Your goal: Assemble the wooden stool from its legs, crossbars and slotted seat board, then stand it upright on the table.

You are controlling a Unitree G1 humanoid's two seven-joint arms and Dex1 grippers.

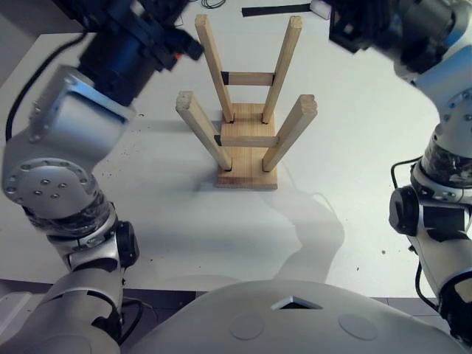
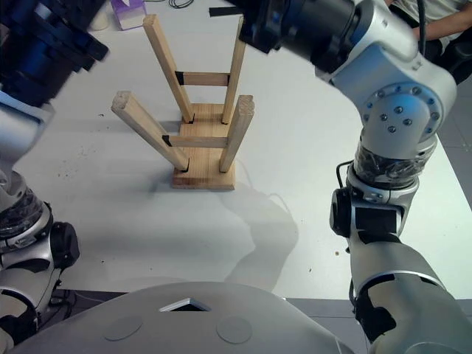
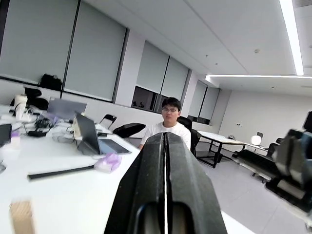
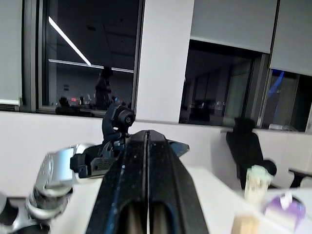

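two grey arms frame the near side of a white table (image 1: 147, 214), elbows low, wrists raised toward its far edge. left gripper (image 3: 165, 139) is clenched on nothing, its black fingers (image 3: 146, 165) pressed flat together along a thin seam; it hangs above the tabletop, near the top of the far-left leg (image 1: 214, 66) but apart from it. right gripper (image 4: 146, 136) is likewise squeezed closed and empty, fingers (image 4: 161, 165) meeting edge to edge, held high off to the right of the far-right leg (image 1: 284, 66) and clear of the wood.

between the arms, at the table's middle, the wooden stool (image 1: 274, 151) sits upside down. its slotted seat board (image 1: 247, 179) lies flat on the tabletop, and all four legs rise from it, splaying outward. near-left leg (image 1: 203, 131) leans hardest, toward the robot's left; near-right leg (image 1: 291, 133) tilts the other way. one crossbar (image 1: 249, 78) bridges the far pair near mid-leg, a second crossbar (image 1: 248, 140) bridges the near pair at about the same height, each with dark marks at its ends. the stool is not yet standing on its legs.

along the far edge lie a black strip (image 1: 276, 10), a coil of cable (image 1: 212, 4) and a small purple box (image 2: 129, 13). an open laptop (image 3: 90, 139) sits beyond them.
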